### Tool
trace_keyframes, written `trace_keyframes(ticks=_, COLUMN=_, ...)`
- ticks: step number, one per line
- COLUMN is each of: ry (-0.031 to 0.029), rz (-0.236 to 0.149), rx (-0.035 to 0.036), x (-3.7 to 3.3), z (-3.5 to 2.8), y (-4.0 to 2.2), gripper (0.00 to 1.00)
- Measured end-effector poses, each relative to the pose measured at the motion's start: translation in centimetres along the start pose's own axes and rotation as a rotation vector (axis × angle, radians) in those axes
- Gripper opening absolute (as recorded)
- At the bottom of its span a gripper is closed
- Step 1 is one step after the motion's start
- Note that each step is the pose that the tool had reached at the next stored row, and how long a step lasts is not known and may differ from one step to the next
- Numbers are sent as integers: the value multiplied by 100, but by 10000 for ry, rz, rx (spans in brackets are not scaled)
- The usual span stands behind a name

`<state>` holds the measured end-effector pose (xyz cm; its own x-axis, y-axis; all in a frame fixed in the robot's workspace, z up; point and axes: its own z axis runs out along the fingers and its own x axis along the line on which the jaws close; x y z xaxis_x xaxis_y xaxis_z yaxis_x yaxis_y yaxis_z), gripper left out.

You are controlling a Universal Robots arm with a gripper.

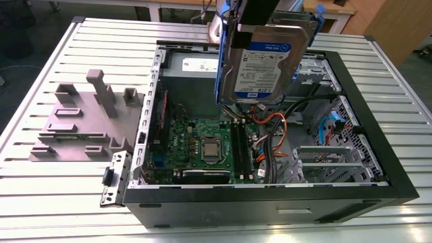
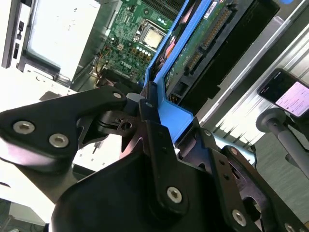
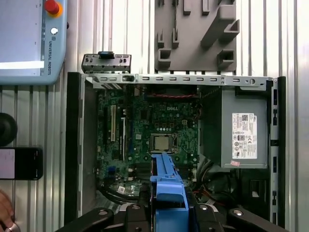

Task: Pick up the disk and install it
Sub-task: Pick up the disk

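The disk (image 1: 264, 63), a silver hard drive with a white-and-blue label in a blue carrier frame, hangs upright above the open computer case (image 1: 270, 190). My gripper (image 1: 256, 14) is shut on its upper end. In the second wrist view the black fingers (image 2: 150, 113) clamp the blue frame, and the disk (image 2: 212, 38) shows its green circuit side. In the first wrist view the disk (image 3: 166, 176) is seen edge-on, held by the gripper (image 3: 166, 212) over the motherboard (image 3: 154, 125). The motherboard (image 1: 202, 147) lies well below the disk.
A grey power-supply box (image 3: 244, 130) with a white sticker sits in the case. A grey fixture plate (image 1: 81, 121) with upright blocks lies at the exterior view's left. A teach pendant (image 3: 29, 38), a phone (image 3: 19, 164) and a hand (image 3: 4, 212) lie beside the case. Cables (image 1: 270, 126) cross inside.
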<state>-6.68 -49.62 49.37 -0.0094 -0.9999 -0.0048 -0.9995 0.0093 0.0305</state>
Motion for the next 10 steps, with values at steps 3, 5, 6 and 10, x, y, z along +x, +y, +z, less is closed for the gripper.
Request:
trace_keyframes(ticks=3, ry=0, rz=0, rx=0, x=62, z=4, y=-12, gripper=37)
trace_keyframes(ticks=5, ry=-1, rz=0, rx=0, x=106, z=6, y=-17, gripper=37)
trace_keyframes(ticks=6, ry=0, rz=0, rx=0, x=129, z=7, y=-21, gripper=37)
trace_keyframes(ticks=10, ry=-1, rz=0, rx=0, x=237, z=13, y=-39, gripper=37)
